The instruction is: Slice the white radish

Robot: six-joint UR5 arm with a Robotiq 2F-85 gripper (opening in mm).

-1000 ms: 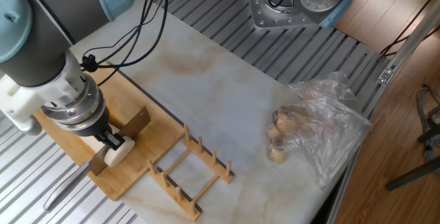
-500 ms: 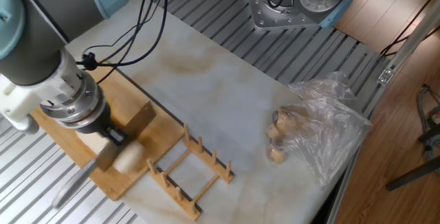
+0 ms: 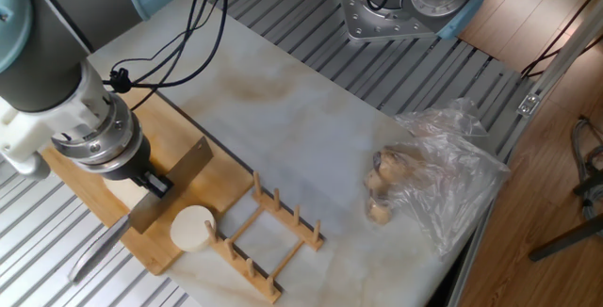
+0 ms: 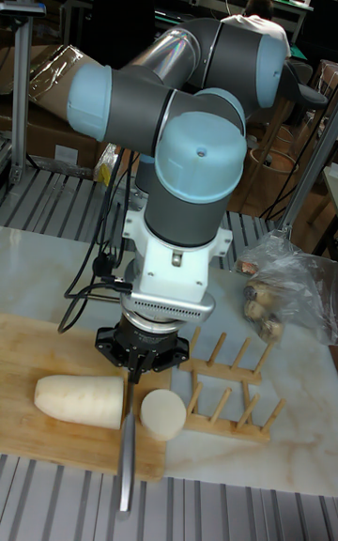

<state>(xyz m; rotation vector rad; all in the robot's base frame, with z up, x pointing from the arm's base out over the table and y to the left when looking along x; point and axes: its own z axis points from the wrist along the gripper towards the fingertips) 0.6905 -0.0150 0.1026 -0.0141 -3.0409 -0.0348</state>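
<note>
The white radish [image 4: 80, 400] lies on its side on the bamboo cutting board [image 4: 28, 353], left of the blade. A cut piece of it [image 4: 161, 412] stands apart on the board's right end, its round face [image 3: 193, 229] showing beside the rack. My gripper [image 4: 137, 364] is shut on a metal knife [image 4: 126, 455], which hangs between the radish and the cut piece. In the fixed view the gripper [image 3: 155, 184] holds the broad blade [image 3: 177, 177] upright over the board, and the arm and blade hide the long radish.
A wooden peg rack [image 3: 267, 241] lies right against the board's end, touching the cut piece. A crumpled clear plastic bag with brownish lumps [image 3: 429, 180] sits at the right of the marble top. My arm's own base [image 3: 405, 6] stands at the back.
The cut piece has come away from the blade and rolled right to rest by the rack, round face up. The knife and gripper have barely moved.
</note>
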